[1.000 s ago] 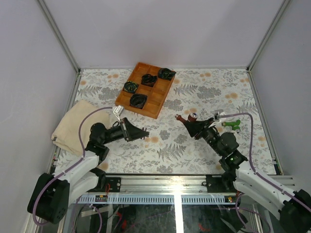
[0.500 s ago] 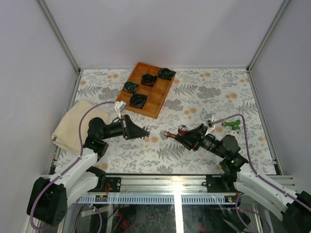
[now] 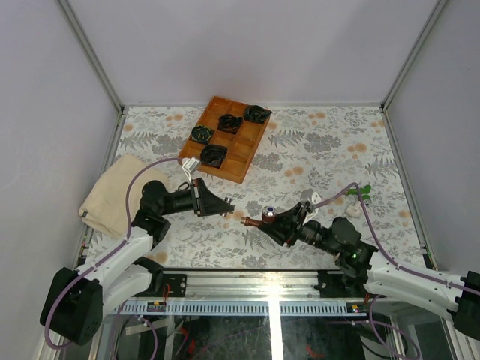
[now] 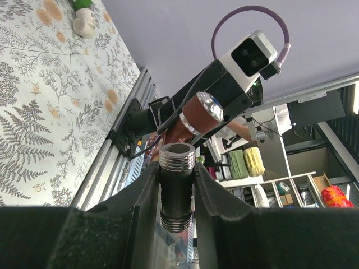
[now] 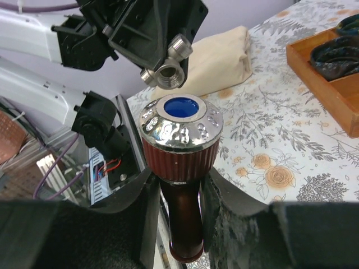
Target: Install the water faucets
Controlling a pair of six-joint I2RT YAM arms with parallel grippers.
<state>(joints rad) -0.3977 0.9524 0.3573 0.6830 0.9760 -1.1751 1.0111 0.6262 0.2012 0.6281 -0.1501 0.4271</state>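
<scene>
My right gripper (image 3: 264, 220) is shut on the dark red-brown water faucet (image 5: 180, 140), whose chrome knob with a blue centre faces the right wrist camera. The faucet (image 3: 257, 219) points left over the mat's near middle. My left gripper (image 3: 225, 208) is shut on a short black pipe fitting (image 4: 177, 185) with silvery threaded ends. The fitting (image 5: 167, 70) hangs a short gap from the faucet's spout tip, apart from it. In the left wrist view the faucet (image 4: 202, 114) sits just beyond the fitting's threaded mouth. The green water faucet (image 3: 364, 190) lies on the mat at the right.
A wooden tray (image 3: 217, 174) at the back holds several black-and-green coiled bundles (image 3: 214, 155). A folded beige cloth (image 3: 112, 191) lies at the left. A small white piece (image 4: 85, 25) lies beside the green faucet. A metal rail (image 3: 270, 281) runs along the near edge.
The right arm has swung left and nearer with the red-brown faucet, closing on the left gripper. The left gripper has shifted slightly right with its fitting.
</scene>
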